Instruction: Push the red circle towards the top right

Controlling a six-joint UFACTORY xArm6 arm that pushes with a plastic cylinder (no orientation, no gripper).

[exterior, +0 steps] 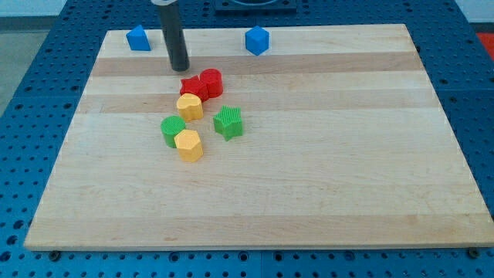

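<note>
The red circle (211,82) sits on the wooden board (324,154), left of centre near the view's top. A second red block (193,87) touches its left side. My tip (179,68) is just up and left of the red pair, a small gap from the second red block. A yellow block (190,106) lies right below the red pair.
A green block (173,130) and another yellow block (189,144) sit below the yellow one. A green star-like block (228,122) is to their right. Two blue blocks (139,38) (257,40) rest at the board's top edge.
</note>
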